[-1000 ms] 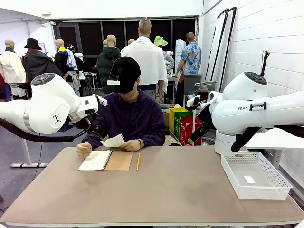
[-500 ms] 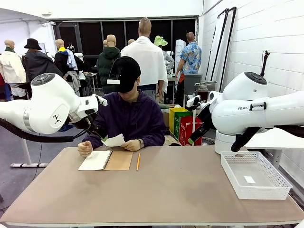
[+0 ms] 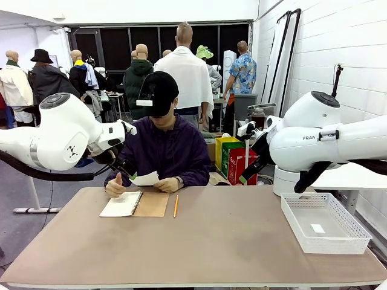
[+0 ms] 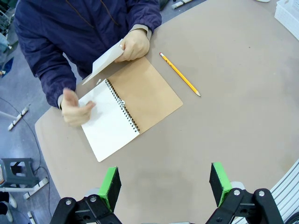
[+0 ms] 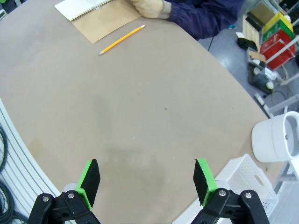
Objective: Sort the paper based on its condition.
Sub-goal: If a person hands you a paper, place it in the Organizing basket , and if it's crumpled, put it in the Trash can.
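Observation:
A person across the table holds one white sheet of paper (image 3: 147, 178) in one hand just above an open spiral notepad (image 3: 134, 203). In the left wrist view the paper (image 4: 105, 63) is tilted on edge over the notepad (image 4: 126, 112), and the person's other hand (image 4: 74, 107) hovers at the notepad's blank page. My left gripper (image 4: 163, 170) hangs open high above the table, well short of the notepad and with nothing between its fingers. My right gripper (image 5: 146, 164) is also open and empty, high over the bare middle of the table.
A yellow pencil (image 3: 176, 205) lies just right of the notepad. A white mesh tray (image 3: 323, 222) stands at the table's right end with a small white scrap inside; its corner (image 5: 243, 182) shows beside my right gripper. The brown tabletop (image 3: 224, 241) is bare between them.
The person's hand by the notepad has lifted slightly and shifted toward the page. Both arms and the held sheet have stayed still.

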Tool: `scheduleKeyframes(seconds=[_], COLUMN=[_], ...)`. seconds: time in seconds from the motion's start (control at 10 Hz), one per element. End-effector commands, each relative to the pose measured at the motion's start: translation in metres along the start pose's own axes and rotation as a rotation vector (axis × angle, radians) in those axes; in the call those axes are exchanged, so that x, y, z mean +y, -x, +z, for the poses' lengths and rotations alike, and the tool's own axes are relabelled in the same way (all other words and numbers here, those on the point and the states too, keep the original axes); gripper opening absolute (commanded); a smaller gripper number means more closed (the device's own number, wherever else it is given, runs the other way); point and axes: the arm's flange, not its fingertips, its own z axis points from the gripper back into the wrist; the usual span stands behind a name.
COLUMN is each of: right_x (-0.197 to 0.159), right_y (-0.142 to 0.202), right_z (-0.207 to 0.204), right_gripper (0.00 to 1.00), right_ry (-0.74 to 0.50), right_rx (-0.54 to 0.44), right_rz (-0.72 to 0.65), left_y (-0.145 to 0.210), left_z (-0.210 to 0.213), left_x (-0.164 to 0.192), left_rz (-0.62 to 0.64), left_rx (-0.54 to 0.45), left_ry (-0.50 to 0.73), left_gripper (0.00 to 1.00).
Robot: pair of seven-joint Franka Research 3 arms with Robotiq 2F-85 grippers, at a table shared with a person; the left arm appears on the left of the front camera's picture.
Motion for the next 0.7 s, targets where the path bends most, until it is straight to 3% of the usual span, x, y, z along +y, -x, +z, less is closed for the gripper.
scheduleKeyframes(seconds=[0.0, 0.6], right_x=[0.0001, 0.0001], right_y=[0.0000, 0.0000], right_z=[-0.0001, -0.0001], right_gripper=[1.00, 1.00], right_ry=[-0.001, -0.001], right_rx=[0.000, 0.000], right_rz=[-0.003, -0.003], left_y=[0.0004, 0.0004], left_z=[-0.0012, -0.0012], left_x=[0.0012, 0.0012], left_rz=[0.005, 0.005], left_rx=[0.005, 0.005], left_ry=[0.006, 0.006], left_gripper=[1.00, 1.00])
